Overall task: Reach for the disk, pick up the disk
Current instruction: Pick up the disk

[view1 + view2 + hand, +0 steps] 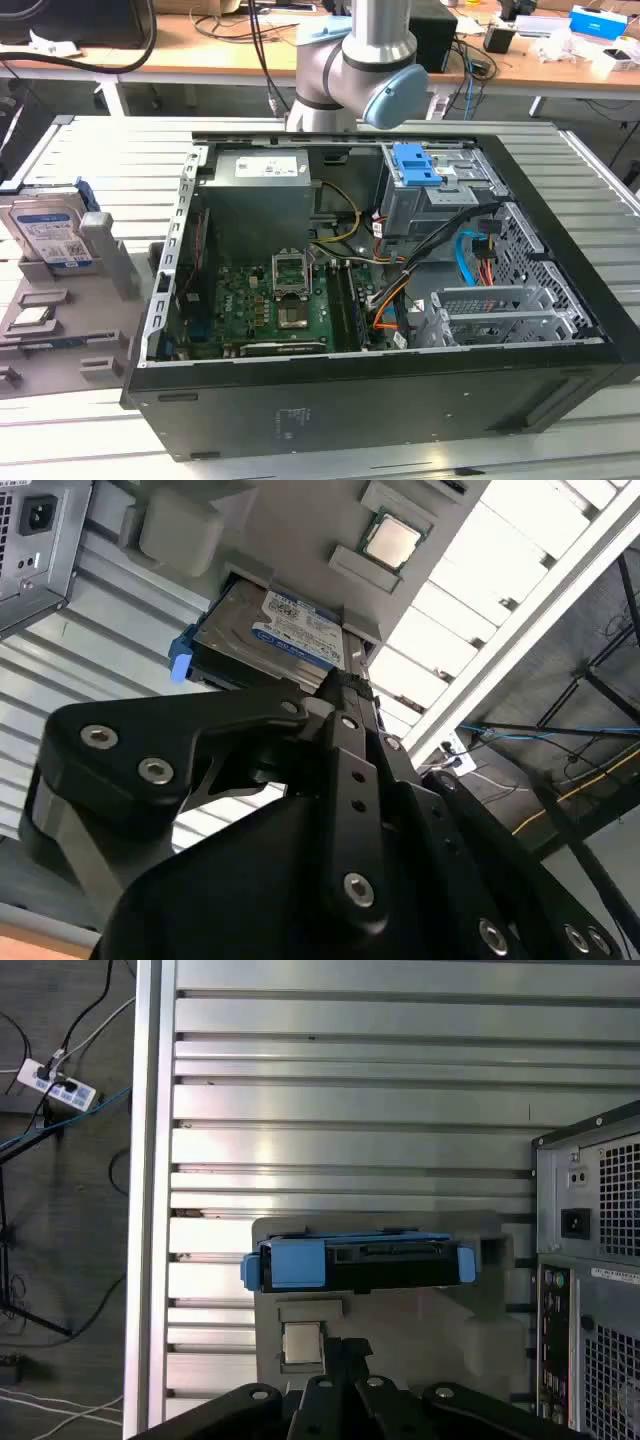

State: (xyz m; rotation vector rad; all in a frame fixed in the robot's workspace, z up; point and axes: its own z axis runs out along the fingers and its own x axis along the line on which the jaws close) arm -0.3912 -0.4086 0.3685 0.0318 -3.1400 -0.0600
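Observation:
The disk [50, 235] is a silver hard drive with a white-and-blue label and a blue rail frame. It stands on edge in a grey holder [60, 330] at the exterior view's left. Both wrist views show it too: its labelled face [285, 630] in the second wrist view, its blue-framed edge [360, 1263] in the first wrist view. My gripper [346, 1348] is a black linkage whose fingers meet at the tip [350, 695], shut with nothing between them. It hangs apart from the disk, not touching it.
A small square silver chip [300, 1340] lies in the same holder beside the disk. The open black computer case [380, 400] takes up the middle of the slatted metal table [350, 1090], with a blue latch piece [415, 165] inside. Cables lie on the floor past the table edge.

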